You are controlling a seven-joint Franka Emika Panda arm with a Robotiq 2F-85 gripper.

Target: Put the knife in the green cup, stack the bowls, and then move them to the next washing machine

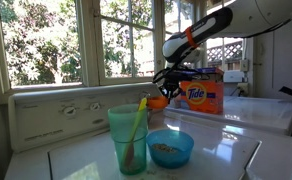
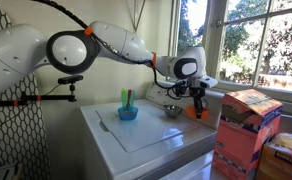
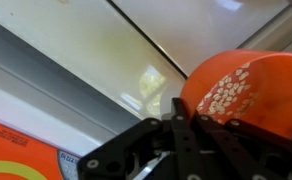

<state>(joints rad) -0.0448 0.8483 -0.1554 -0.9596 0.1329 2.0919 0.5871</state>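
My gripper [image 3: 184, 112] is shut on the rim of an orange bowl [image 3: 248, 88] that holds pale grains. In both exterior views the gripper [image 1: 164, 84] [image 2: 197, 96] has the orange bowl [image 1: 158, 101] [image 2: 193, 113] at the back of the white washer lid [image 1: 226, 152], near the window. The tall green cup [image 1: 128, 138] [image 2: 125, 98] stands at the front with the yellow-green knife [image 1: 139, 113] leaning inside it. A light-blue bowl [image 1: 170, 148] [image 2: 128, 114] sits right beside the cup.
An orange Tide box [image 1: 200, 96] [image 2: 248, 124] stands close to the gripper, on a second white washer top [image 1: 264, 112]. A grey metal bowl [image 2: 172, 110] lies on the lid near the orange bowl. The washer's control panel [image 1: 61, 112] and the windows run behind.
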